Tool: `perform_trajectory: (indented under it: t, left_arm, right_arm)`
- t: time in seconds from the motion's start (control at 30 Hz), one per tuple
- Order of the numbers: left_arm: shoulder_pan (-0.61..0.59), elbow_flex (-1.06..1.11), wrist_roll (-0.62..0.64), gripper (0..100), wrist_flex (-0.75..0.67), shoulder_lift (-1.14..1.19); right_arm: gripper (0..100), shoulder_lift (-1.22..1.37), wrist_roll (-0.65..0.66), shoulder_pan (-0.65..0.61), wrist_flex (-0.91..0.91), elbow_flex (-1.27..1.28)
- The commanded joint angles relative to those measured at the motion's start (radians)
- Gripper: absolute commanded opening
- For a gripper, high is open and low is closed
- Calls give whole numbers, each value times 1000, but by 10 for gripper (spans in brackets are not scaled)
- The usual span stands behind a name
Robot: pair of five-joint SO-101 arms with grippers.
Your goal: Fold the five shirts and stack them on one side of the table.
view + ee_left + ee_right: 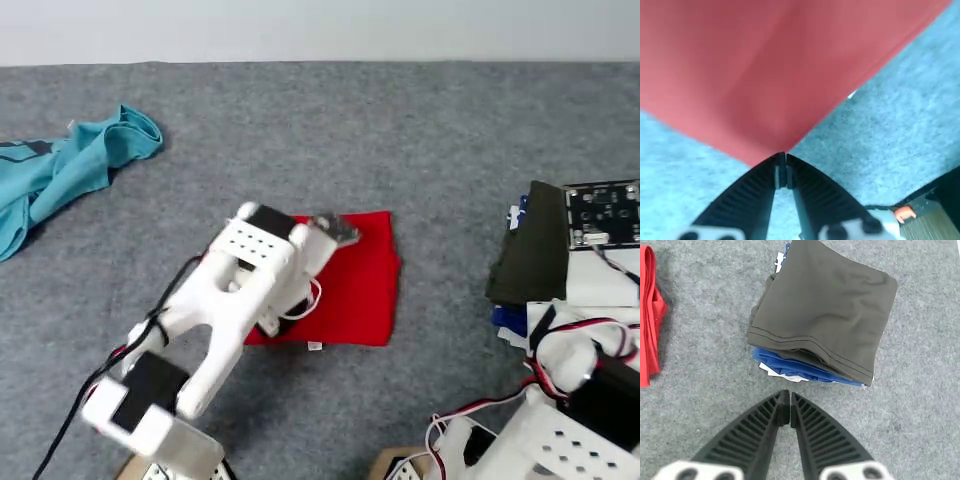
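Left jaws pinched red shirt [360, 290]; right jaws shut, empty. Stack [825, 310] seemed three high; teal shirt [70, 170] not folded yet.

Bright, even overhead light; soft shadows beside red shirt [649, 320] & under left arm [230, 300].

A table [450, 130] covered in grey felt-like cloth is pictured bounded along its far edge by a pale wall [320, 30], while tan wooden blocks [392, 466] are seen at the near edge.
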Motion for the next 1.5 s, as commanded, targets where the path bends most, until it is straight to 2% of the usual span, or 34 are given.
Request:
perform_trajectory:
  t: [0.0, 0.07, 0.17, 0.37, 0.67, 0.83, 0.93, 1.03, 1.23, 1.47]
  left_arm:
    - [-14, -111, -2, 5, 61, -140]
    - [-58, -145, -2, 5, 66, -199]
    - [-187, -168, -3, 5, 66, -278]
    - [-503, -150, -9, 5, 91, -433]
    - [-890, 99, -104, 5, 89, -683]
    - [-1074, 186, -218, 5, 87, -781]
    - [-1151, 191, -262, 5, 87, -818]
    - [-1218, 191, -290, 5, 87, -838]
    - [-1315, 193, -331, 5, 87, -838]
    - [-1321, 249, -328, 5, 66, -832]
  right_arm:
    - [14, -1, 5, 4, 35, -9]
    - [14, 1, 5, -33, 33, -9]
    - [14, 4, -14, -119, 33, -6]
    - [17, 136, -192, -292, 39, -6]
    - [25, 426, -373, -613, -15, -12]
    - [194, 526, -512, -746, -87, -12]
    - [277, 578, -632, -791, -194, -12]
    - [295, 644, -715, -814, -334, -11]
    - [295, 812, -723, -829, -501, -12]
    - [293, 969, -724, -825, -611, -11]
